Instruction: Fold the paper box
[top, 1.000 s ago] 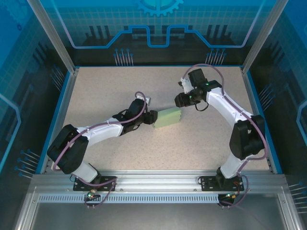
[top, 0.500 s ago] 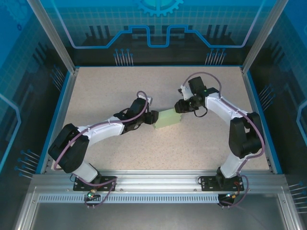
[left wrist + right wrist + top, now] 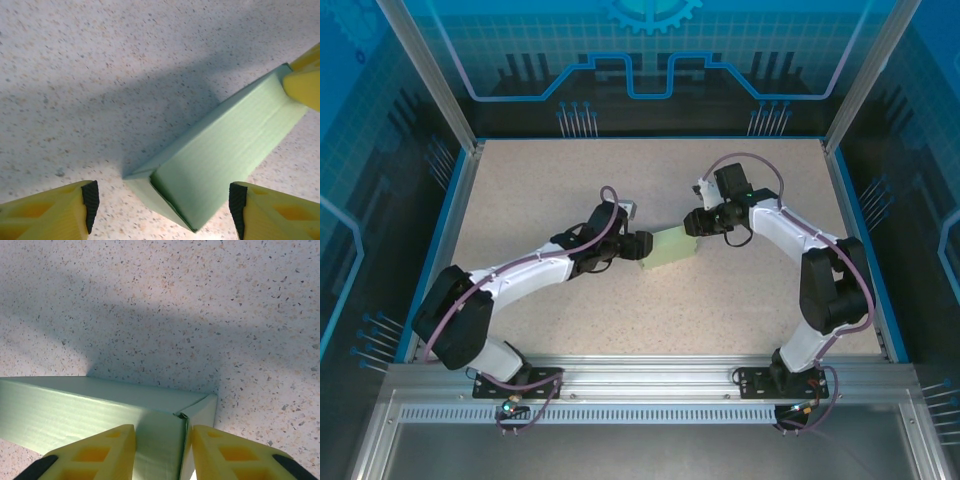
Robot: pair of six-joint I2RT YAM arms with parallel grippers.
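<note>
The paper box [image 3: 671, 247] is a pale mint-green closed oblong lying on the speckled table between both arms. My left gripper [image 3: 639, 245] sits at its left end. In the left wrist view the box's near end [image 3: 200, 185] lies in the gap between the black pads [image 3: 90, 205], touching neither; this gripper is open. My right gripper [image 3: 692, 226] is at the far right end. In the right wrist view its yellow fingers [image 3: 100, 452] sit close on either side of the box's end corner [image 3: 165, 440], with the end flap between them.
The speckled table [image 3: 540, 190] is bounded by blue rails [image 3: 448, 225] and a metal frame. A white fitting [image 3: 629, 207] sits on the left wrist. One yellow right fingertip [image 3: 303, 86] shows at the box's far end in the left wrist view.
My right gripper has come down onto the box's far end and narrowed its jaws. The left gripper has opened a little wider at the near end.
</note>
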